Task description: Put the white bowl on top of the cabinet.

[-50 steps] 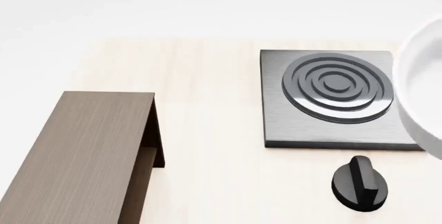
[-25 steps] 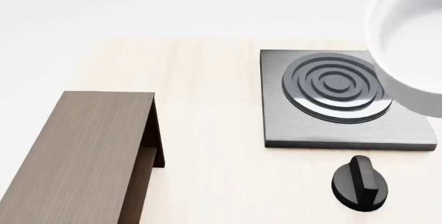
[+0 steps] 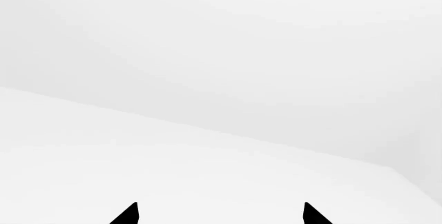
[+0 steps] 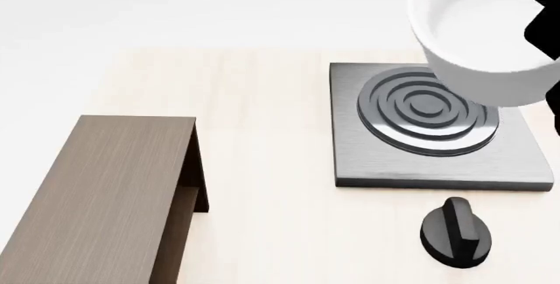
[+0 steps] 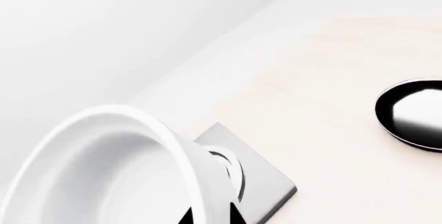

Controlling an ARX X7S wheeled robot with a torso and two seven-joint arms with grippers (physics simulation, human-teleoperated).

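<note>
The white bowl (image 4: 477, 28) hangs in the air at the head view's upper right, over the far right corner of the grey stove plate (image 4: 394, 166). My right gripper (image 4: 536, 8) is shut on the bowl's rim on its right side. In the right wrist view the rim of the bowl (image 5: 97, 172) runs between the two black fingertips of that gripper (image 5: 208, 216). The dark brown cabinet (image 4: 96, 192) lies at the lower left, its flat top bare. My left gripper (image 3: 221, 214) is open with nothing between its tips, facing plain white.
A black knob (image 4: 455, 231) stands on the light wooden table (image 4: 262, 100) in front of the stove plate. A black pan (image 5: 414, 113) shows at the edge of the right wrist view, on the table.
The bowl has risen and moved left from the head view's right edge, and now the right gripper's black parts show with it. Cabinet, stove plate and knob stay put.
</note>
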